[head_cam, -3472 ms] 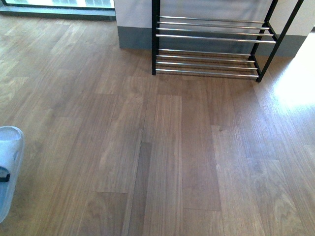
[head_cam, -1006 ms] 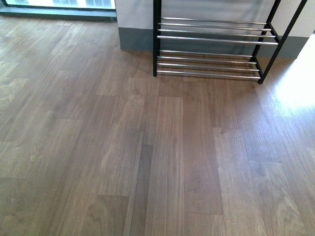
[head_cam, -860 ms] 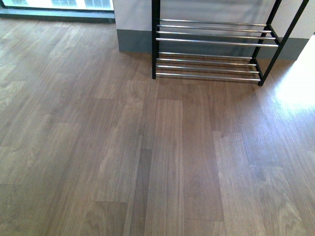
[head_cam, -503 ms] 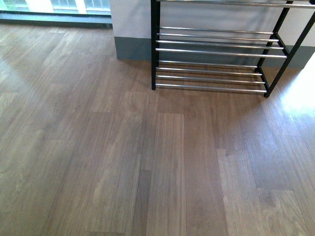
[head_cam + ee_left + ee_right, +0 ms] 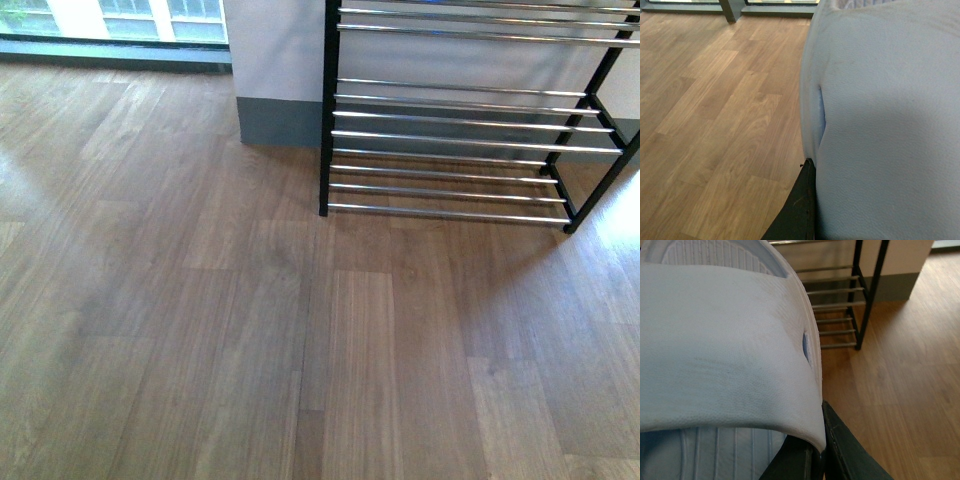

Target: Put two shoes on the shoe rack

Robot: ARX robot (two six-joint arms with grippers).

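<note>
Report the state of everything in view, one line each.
left slipper, held in the left gripper
right slipper, held in the right gripper
rack, upright, no shoes on the visible tiers

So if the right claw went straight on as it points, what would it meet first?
Probably the lower rods of the shoe rack, with the pale blue slipper it holds touching first; depth is unclear.
</note>
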